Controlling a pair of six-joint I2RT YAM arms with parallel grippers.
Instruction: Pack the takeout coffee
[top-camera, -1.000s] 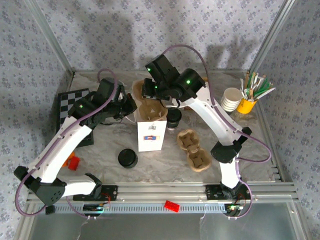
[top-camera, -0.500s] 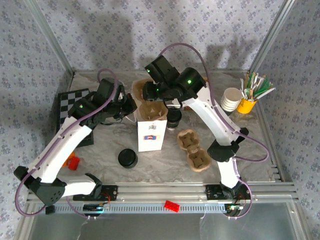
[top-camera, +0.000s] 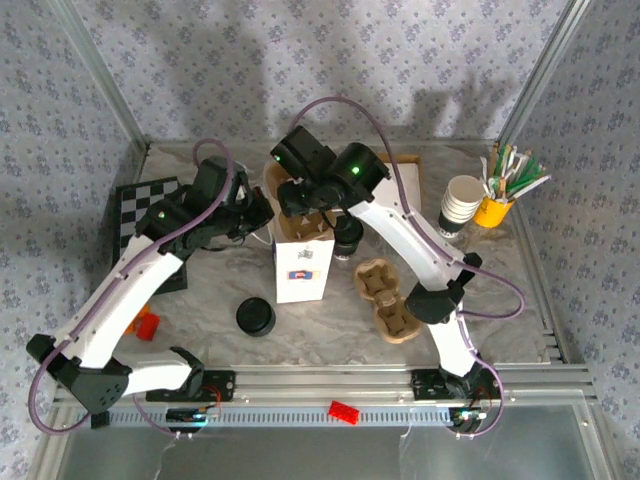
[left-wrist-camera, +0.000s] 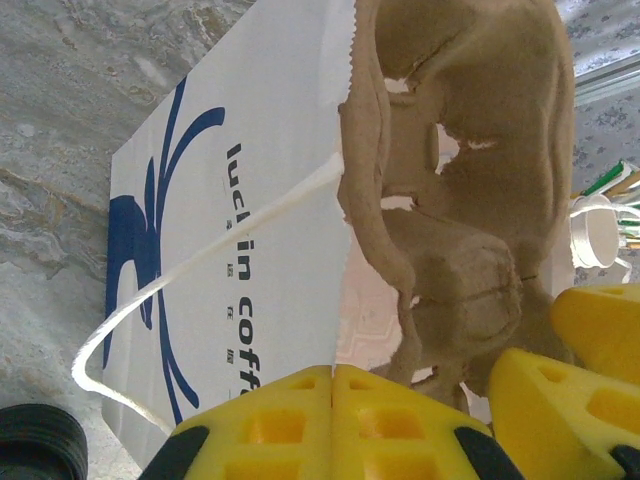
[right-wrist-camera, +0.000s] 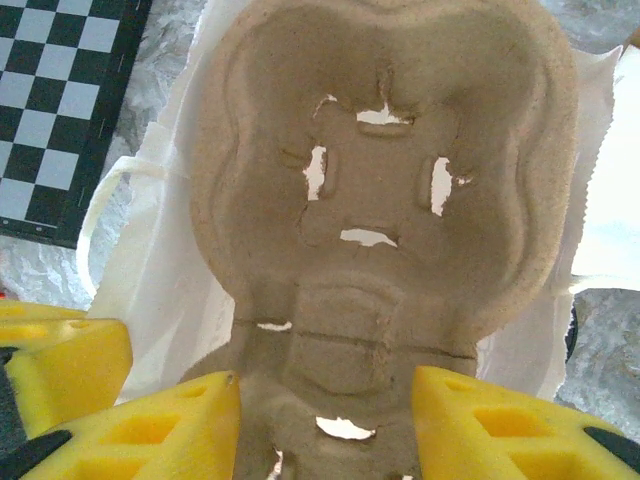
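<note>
- Two grippers are at work and neither is on the takeout coffee (top-camera: 347, 238); it stands upright on the table (top-camera: 330, 345), dark top up, just beside the white paper bag (top-camera: 301, 270) and partly under my right arm.
- My left gripper (left-wrist-camera: 335, 385) has its fingers pressed together on the bag's serrated rim; it pinches the paper and pulls the mouth wide.
- My right gripper (right-wrist-camera: 322, 385) is part open over the narrow waist of a cardboard cup carrier (right-wrist-camera: 380, 150), not gripping it; the carrier sits partway into the bag's open mouth with no cup in it.
- A second carrier (top-camera: 388, 295) lies nearer me, apart from the bag; a loose black lid (top-camera: 255, 317) lies on the bag's other side.
- As I judge it, the cup is light but probably holds liquid; its paper walls would dent under a hard squeeze; the lid could pop; the smooth sides could slip.
- I would take it around the pale sides, just below the lid's rim, with a moderate squeeze; I would carry it upright and lower it straight into a well.
</note>
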